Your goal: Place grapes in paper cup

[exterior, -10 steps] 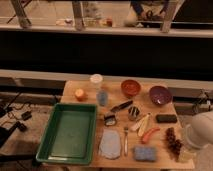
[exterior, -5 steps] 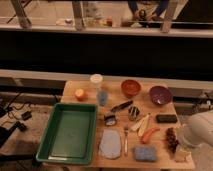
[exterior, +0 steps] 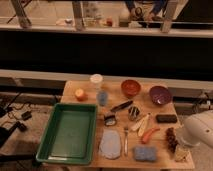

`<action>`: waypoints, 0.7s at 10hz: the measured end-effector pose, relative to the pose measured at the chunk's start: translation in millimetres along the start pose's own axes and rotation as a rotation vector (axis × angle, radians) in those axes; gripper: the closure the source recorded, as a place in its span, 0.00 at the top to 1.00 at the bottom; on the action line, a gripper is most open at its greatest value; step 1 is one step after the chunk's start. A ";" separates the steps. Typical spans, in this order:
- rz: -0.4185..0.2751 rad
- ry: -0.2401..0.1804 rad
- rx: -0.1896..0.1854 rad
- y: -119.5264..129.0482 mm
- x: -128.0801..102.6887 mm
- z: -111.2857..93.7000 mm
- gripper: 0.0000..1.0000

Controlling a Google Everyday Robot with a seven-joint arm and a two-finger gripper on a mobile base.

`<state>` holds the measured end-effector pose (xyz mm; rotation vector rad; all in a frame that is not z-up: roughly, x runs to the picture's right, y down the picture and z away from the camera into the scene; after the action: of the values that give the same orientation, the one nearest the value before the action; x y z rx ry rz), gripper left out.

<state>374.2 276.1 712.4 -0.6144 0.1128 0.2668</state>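
Dark-red grapes on tabletop, right edge; my end effector just beside them, spread wide, holding nothing. White paper cup at far side.

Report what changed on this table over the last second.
The arm came in from the right edge, moving left and down. The gripper now hangs open at the front right corner of the table, right beside the grapes. Nothing was taken hold of or let go. The grapes, the paper cup at the back and the orange carrot stayed where they were.
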 end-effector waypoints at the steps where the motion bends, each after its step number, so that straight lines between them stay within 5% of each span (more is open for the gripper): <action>1: 0.006 0.010 -0.001 -2.7 7.0 3.1 0.80; 7: 0.030 0.040 -0.011 -4.1 32.7 14.0 0.80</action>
<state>407.1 288.0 720.0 -0.6300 0.1591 0.2841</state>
